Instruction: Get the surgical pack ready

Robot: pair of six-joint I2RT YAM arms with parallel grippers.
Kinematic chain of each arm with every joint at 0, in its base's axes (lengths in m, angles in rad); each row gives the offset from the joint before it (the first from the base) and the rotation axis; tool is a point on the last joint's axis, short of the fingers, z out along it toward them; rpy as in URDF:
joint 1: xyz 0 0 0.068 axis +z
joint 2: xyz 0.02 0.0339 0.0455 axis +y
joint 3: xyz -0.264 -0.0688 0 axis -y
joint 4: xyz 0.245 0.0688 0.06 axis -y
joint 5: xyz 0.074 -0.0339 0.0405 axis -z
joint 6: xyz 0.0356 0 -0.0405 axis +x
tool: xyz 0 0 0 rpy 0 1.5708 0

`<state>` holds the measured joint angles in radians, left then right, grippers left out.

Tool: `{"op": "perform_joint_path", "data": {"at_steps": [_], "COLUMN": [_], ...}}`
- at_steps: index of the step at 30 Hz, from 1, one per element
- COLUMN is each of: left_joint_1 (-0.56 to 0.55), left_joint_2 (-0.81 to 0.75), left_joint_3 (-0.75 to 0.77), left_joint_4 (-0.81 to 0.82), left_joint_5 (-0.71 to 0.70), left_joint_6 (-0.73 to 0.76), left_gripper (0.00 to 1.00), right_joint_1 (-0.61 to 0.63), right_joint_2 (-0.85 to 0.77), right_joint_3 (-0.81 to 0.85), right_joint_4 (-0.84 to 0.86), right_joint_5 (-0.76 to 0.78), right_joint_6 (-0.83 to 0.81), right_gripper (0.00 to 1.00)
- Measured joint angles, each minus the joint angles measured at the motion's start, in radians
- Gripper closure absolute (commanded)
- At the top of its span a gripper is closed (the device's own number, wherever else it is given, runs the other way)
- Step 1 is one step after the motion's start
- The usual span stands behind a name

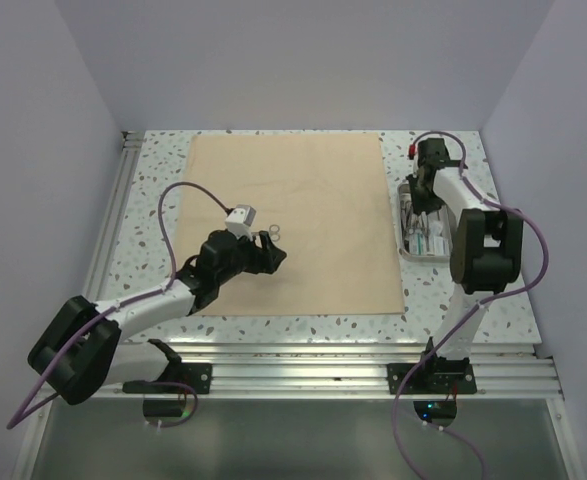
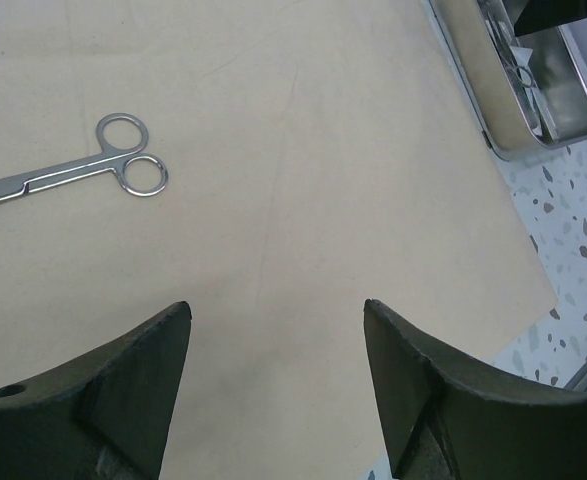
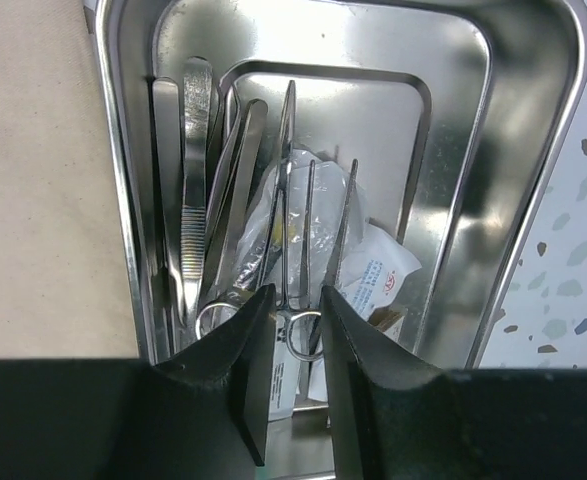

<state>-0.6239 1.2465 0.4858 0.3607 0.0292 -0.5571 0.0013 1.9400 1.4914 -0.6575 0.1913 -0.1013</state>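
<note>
While beside cloth [image 3: 33, 180], tray [image 3: 518, 120] with forceps [image 3: 198, 180]

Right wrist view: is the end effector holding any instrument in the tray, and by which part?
Cannot be told. The right end effector straddles a ring handle of the forceps lying in the steel tray, jaws narrowly apart; contact unclear.

You are in a robotics lab cell: plain pale walls [image 1: 273, 60] box in a speckled white bench [image 1: 149, 185] edged with aluminium rails [image 1: 303, 368].
</note>
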Motion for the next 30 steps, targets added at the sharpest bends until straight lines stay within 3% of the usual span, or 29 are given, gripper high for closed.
{"op": "perform_joint_path", "data": {"at_steps": [6,12,15,18,20,25,30], "left_joint_1": [0.0,0.016,0.077,0.156,0.193,0.233,0.268], "left_joint_2": [-0.012,-0.06,-0.069,-0.069,-0.066,-0.029,0.041], "left_joint_3": [-0.008,-0.018,-0.02,-0.026,-0.026,-0.026,-0.026], "left_joint_4": [0.0,-0.004,-0.004,-0.01,-0.019,-0.027,-0.03], "left_joint_5": [-0.026,-0.069,-0.064,-0.054,-0.042,0.001,0.05], "left_joint_6": [0.005,0.016,0.015,0.004,-0.001,-0.011,-0.031], "left_gripper": [0.22,0.15,0.14,0.13,0.13,0.15,0.19], "right_joint_1": [0.026,0.1,0.163,0.257,0.309,0.398,0.473], "right_joint_2": [-0.013,-0.174,-0.256,-0.288,-0.277,-0.193,-0.01], "right_joint_3": [-0.027,-0.13,-0.13,-0.125,-0.123,-0.106,-0.006], "right_joint_4": [0.021,0.055,0.098,0.143,0.168,0.251,0.339], "right_joint_5": [0.005,-0.037,-0.109,-0.188,-0.224,-0.354,-0.463], "right_joint_6": [0.014,0.018,0.019,0.038,0.058,0.149,0.272], "right_gripper": [0.59,0.51,0.46,0.32,0.33,0.47,0.46]}}
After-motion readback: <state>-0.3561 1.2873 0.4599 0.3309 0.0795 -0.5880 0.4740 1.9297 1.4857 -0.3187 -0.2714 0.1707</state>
